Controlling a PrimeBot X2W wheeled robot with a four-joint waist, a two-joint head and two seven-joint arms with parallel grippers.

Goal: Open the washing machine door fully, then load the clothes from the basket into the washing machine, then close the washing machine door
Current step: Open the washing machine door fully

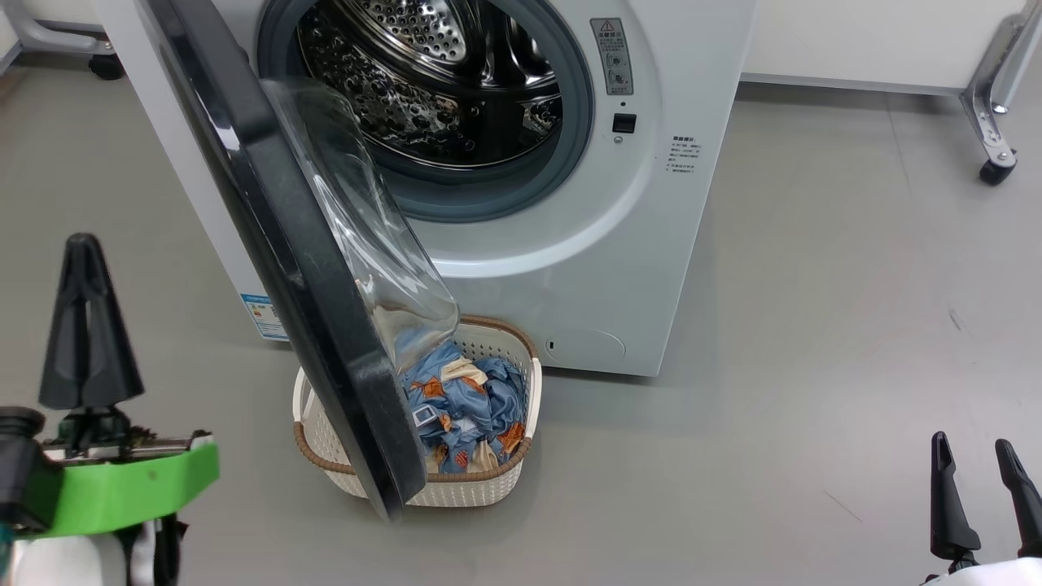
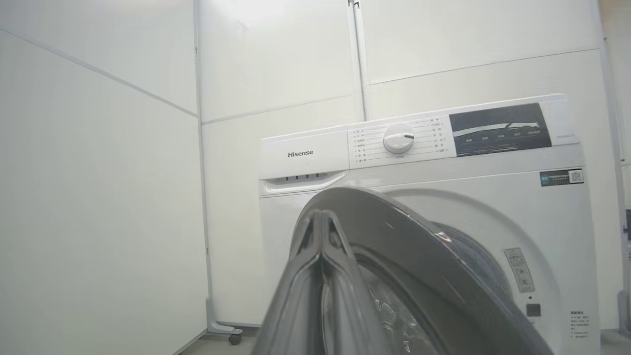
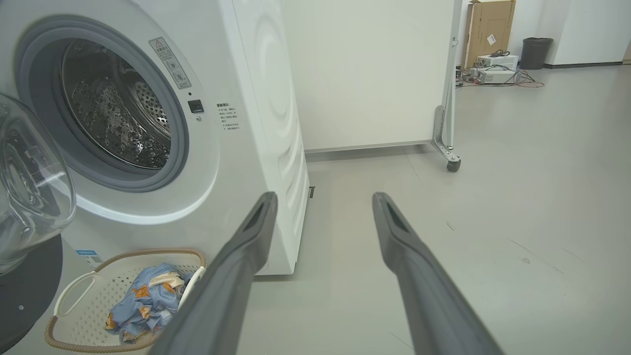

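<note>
I saw a smooth grey floor (image 1: 855,325), white wheeled partition panels (image 3: 374,74), and a cardboard box (image 3: 489,29) near a dark bin (image 3: 535,53) far off.

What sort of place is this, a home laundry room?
More likely a lab or test space: the washing machine stands on a grey floor among wheeled white partition panels, with a cardboard box and cabled equipment by the far wall.

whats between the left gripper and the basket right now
In the head view, the open washing machine door stands between the shut left gripper and the basket, its black rim covering the basket's left side.
</note>
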